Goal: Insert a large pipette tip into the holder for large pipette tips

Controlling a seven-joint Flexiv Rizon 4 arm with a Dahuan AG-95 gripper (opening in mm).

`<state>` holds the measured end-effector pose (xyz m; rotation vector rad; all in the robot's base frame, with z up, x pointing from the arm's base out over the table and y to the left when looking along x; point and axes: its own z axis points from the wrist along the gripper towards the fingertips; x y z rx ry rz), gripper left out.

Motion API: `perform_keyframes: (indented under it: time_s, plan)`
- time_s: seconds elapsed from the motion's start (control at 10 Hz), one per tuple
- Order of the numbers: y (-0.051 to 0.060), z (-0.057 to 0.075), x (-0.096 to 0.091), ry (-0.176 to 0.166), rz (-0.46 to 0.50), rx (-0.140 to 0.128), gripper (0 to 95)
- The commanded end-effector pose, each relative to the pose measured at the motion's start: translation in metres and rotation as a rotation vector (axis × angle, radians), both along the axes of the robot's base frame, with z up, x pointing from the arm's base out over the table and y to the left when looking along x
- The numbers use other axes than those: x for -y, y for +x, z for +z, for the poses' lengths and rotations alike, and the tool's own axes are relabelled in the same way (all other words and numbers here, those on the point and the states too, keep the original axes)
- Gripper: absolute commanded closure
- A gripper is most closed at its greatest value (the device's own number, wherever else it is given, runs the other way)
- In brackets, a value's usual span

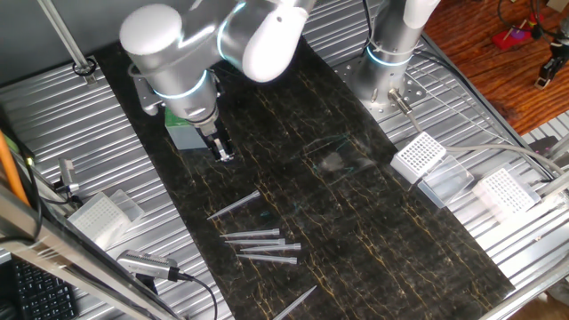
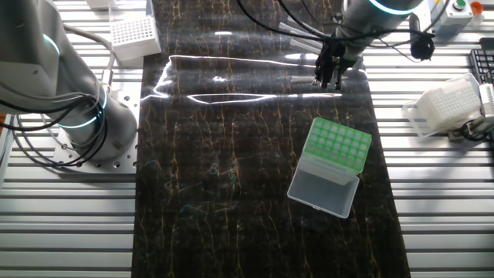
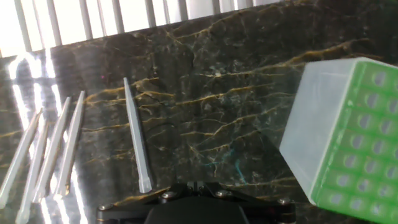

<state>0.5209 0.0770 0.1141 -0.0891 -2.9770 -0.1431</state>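
The gripper [image 1: 222,151] hangs well above the dark marbled mat [image 1: 356,222], its fingers close together with nothing seen between them, though whether they are fully closed I cannot tell; in the hand view only the dark gripper base shows; just ahead of it lies the large pipette tip [image 3: 137,134], flat on the mat, apart from four more tips [image 3: 46,155] lying side by side; the holder for large pipette tips [image 2: 328,166] stands near the gripper, green rack exposed, lid open.
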Motion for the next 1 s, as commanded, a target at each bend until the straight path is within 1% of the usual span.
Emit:
perform_keyframes:
  time_s: [0.1,0.4,0.5,0.6,0.7,0.9,1.0]
  plan:
    - [-0.0018,0.0002,0.0,-0.023,0.058,0.04,95.0]
    - [-0.0018,0.0002,0.0,-0.025,0.061,0.035,95.0]
    - [-0.0018,0.0002,0.0,-0.033,0.057,0.04,95.0]
    - [-0.0018,0.0002,0.0,-0.036,0.064,0.04,95.0]
    - [-0.0018,0.0002,0.0,-0.037,0.049,0.037,95.0]
    - [-0.0018,0.0002,0.0,-0.047,0.014,0.055,95.0]
    - [-0.0018,0.0002,0.0,-0.034,0.004,0.072,95.0]
